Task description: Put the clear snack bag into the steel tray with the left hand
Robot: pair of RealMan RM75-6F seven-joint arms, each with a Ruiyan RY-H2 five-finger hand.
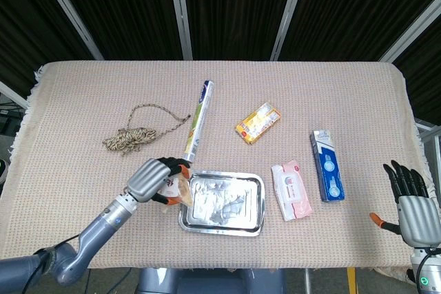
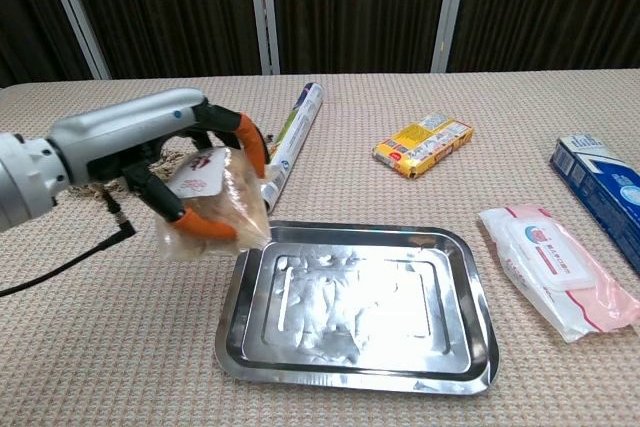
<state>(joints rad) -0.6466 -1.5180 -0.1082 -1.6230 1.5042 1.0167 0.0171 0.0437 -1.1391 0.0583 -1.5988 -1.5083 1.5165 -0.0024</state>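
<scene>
Bag [image 2: 214,209] gripped in left hand [image 2: 170,162], lifted off the cloth, hanging over the tray's left rim. Tray [image 2: 452,339] just right of and below that hand. Foil roll [image 2: 288,145] just behind it; rope [image 1: 135,133] beyond, further left. Right hand [image 1: 412,202] far off, fingers spread, holding nothing.

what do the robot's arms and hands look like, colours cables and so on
The left hand has a ribbed silver-grey metallic back, dark fingers and orange fingertip pads. Its forearm is a rounded silver-grey tube, with a thin black cable trailing from the wrist. The right hand has a pale grey ribbed back, black fingers and an orange thumb tip.
</scene>
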